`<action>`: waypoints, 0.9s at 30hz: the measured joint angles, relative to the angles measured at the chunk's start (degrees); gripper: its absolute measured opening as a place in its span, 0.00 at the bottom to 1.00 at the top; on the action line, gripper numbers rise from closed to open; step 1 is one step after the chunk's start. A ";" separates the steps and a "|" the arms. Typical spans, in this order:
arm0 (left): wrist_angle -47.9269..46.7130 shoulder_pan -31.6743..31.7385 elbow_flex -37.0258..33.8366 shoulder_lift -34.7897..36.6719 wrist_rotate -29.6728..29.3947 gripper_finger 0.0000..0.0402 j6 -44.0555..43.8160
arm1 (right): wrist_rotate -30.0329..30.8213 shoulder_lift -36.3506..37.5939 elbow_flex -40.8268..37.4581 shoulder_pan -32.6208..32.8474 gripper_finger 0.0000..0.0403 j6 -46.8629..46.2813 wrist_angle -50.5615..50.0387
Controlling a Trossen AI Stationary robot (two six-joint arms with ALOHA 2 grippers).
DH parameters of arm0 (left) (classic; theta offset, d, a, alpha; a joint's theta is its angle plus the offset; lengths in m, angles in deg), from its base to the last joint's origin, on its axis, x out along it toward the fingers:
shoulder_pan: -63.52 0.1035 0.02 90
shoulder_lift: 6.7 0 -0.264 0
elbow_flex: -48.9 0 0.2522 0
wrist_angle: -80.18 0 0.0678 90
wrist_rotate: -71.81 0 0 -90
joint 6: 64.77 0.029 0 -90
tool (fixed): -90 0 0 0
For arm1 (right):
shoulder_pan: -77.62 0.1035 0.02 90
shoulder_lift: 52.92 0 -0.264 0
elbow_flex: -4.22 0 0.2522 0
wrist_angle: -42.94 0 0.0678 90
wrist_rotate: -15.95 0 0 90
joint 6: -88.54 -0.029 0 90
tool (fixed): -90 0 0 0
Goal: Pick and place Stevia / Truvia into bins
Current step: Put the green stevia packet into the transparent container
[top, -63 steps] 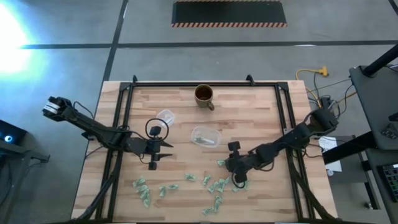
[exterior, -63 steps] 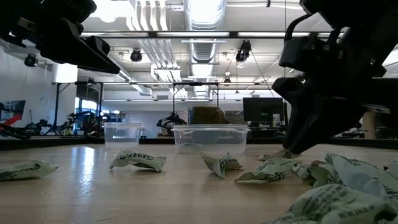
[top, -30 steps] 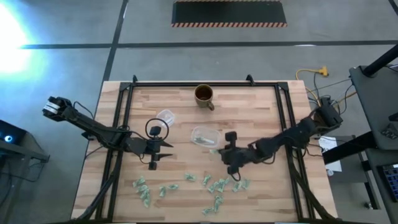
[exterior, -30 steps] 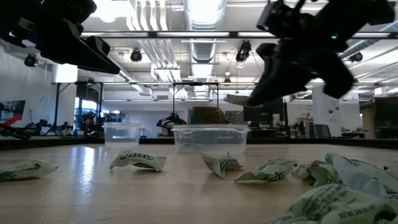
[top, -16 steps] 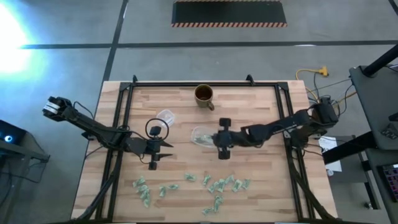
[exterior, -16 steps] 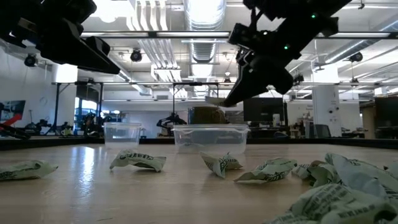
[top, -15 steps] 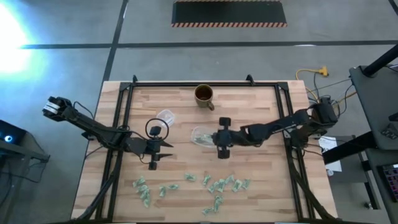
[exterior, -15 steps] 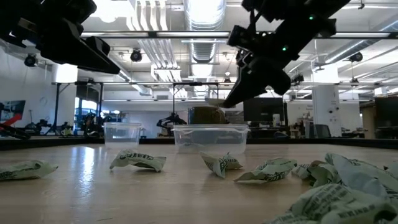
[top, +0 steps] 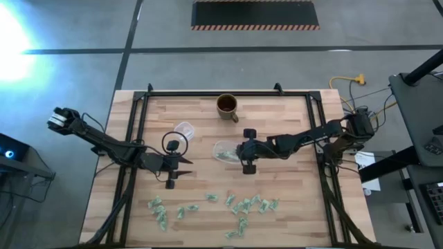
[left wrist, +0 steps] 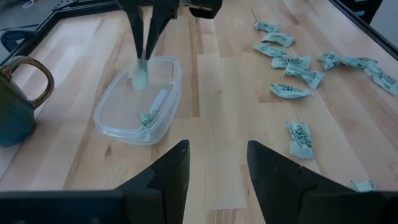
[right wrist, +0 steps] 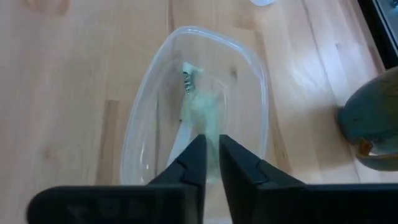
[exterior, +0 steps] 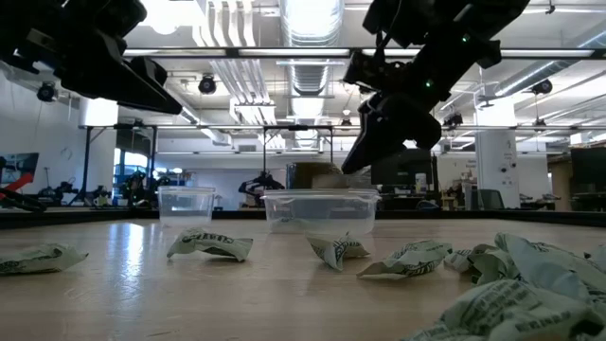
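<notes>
Right wrist view: sachet [right wrist: 204, 112] lengthwise along tub [right wrist: 256, 81].

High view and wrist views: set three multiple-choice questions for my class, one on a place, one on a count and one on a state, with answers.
1. Where is the right end effector?
A. Off the table
B. Above the clear shallow plastic tub
C. Resting on the wood at the table's corner

2. How many clear containers stand on the table?
A. One
B. Two
C. Four

3. What state is the left end effector in?
A. Open and empty
B. Shut on a sachet
C. Shut on a lid

Answers:
1. B: its own wrist view looks straight down into the tub.
2. B: only the tub and the small clear round cup are there.
3. A: its fingers stand apart with bare wood between them.
</notes>
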 joint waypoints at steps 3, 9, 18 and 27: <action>-0.03 0.00 -0.37 0.00 0.02 0.36 -2.54 | 0.11 0.00 0.00 -0.02 0.18 0.00 0.02; -0.12 0.01 -0.32 0.00 2.21 0.36 -2.87 | 0.07 0.57 0.00 0.17 0.33 0.79 -0.02; -6.44 -2.36 1.18 -0.36 7.73 0.33 -7.38 | -2.93 2.64 -0.09 3.86 0.37 4.61 0.14; -18.85 -6.80 6.13 -2.78 7.78 0.26 -19.62 | -3.61 2.84 -0.33 5.09 0.33 5.85 -0.11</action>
